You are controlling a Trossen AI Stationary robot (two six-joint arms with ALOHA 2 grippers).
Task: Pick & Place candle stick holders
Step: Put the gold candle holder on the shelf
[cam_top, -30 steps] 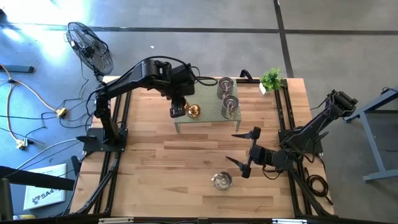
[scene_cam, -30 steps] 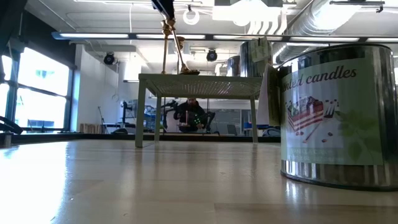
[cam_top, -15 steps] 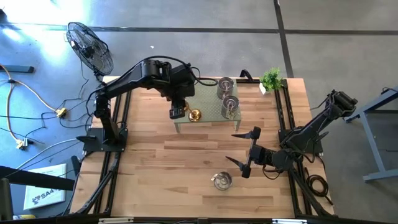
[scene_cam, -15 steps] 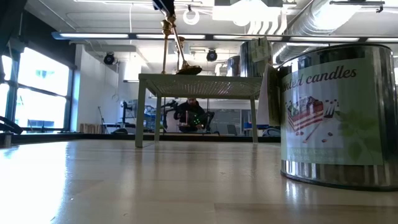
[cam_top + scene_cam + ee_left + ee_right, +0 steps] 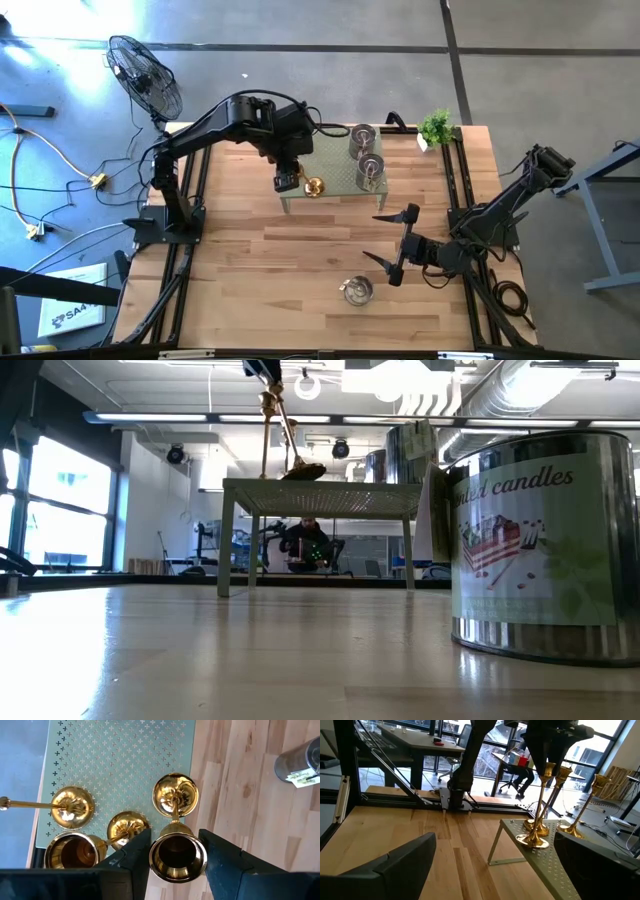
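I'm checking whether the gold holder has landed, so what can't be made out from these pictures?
- Whether the held brass holder has its base resting on the green stand: the high view can't show a gap under it.
- Low view: the gripper is cut off at the top edge.

Two black jointed arms, cabled

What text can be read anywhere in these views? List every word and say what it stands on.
"candles", after a cut-off word ending "ed": label of the silvery tin candle holder nearest the low camera.
"SA…", rest unreadable: white sheet on the floor, high view.
White tag on another silvery holder: too blurred.
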